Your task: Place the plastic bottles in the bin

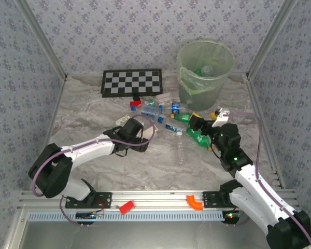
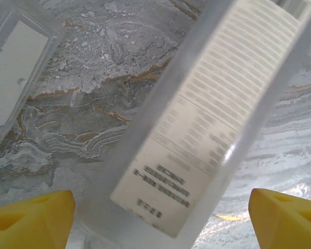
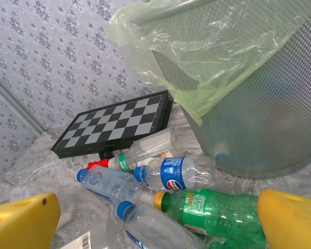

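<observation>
- Left gripper [image 2: 160, 220]: yellow fingers spread, with a clear white-labelled bottle [image 2: 212, 114] lying slantwise between them. Contact is hard to judge, but there seems to be none.
- Right gripper [image 3: 155, 223]: fingers wide apart, holding nothing. A green bottle [image 3: 217, 212] lies just ahead, between them.
- Beyond it, clear blue-labelled bottles [image 3: 179, 173] lie near the foot of the bin [image 3: 264, 119].
</observation>
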Controlling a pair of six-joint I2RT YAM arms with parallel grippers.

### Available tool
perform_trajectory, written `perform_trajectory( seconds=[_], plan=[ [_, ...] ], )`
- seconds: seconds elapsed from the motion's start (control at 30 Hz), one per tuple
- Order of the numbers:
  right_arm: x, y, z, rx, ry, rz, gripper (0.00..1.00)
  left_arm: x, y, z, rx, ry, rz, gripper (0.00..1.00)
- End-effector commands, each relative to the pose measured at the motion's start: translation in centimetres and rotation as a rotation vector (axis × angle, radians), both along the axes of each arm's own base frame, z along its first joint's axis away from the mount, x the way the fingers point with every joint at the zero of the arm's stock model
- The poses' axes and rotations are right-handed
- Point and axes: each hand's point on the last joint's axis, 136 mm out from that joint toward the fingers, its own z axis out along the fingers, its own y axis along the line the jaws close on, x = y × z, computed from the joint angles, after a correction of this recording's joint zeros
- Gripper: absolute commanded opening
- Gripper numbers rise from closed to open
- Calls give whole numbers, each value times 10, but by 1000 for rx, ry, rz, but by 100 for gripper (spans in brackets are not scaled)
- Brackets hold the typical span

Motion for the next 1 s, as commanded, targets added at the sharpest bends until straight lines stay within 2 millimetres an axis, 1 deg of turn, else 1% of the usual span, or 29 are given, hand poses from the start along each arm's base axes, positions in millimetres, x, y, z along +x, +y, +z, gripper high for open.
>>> perform_trajectory(
  seconds=[0.0, 0.1, 0.23, 0.3, 0.37, 0.43, 0.53, 0.6, 0.67, 0.7, 0.8, 0.97],
  plan=[
    [0, 0, 5, 22, -19, 4, 99, 5, -5, 13, 22, -9, -67, 86],
    [0, 0, 6, 21, -20, 7, 99, 7, -11, 7, 28, 20, -96, 89],
    [-1, 0, 7, 21, -22, 8, 99, 4, -11, -13, 66, 70, -107, 90],
    [-1, 0, 7, 23, -23, 12, 99, 1, -10, -24, 85, 98, -115, 88],
    [-1, 0, 7, 26, -21, 13, 99, -3, -10, -31, 103, 114, -120, 85],
    [-1, 1, 6, 29, -17, 13, 100, -8, -10, -37, 115, 126, -129, 78],
    [1, -1, 6, 48, -7, -1, 99, -11, -12, -38, 116, 128, -131, 70],
    [1, 2, 7, 47, -1, 22, 99, -13, -12, -36, 107, 120, -130, 67],
    [2, 7, 7, 61, 17, 47, 100, -15, -13, -30, 84, 104, -124, 61],
    [2, 12, 5, 74, 35, 73, 99, -16, -14, -26, 69, 93, -124, 59],
    [5, 21, 9, 138, 61, 137, 100, -19, -18, -11, 13, 51, -120, 57],
    [7, 46, 32, 238, 84, 286, 100, -28, -24, 18, -64, -32, -134, 54]
  ],
)
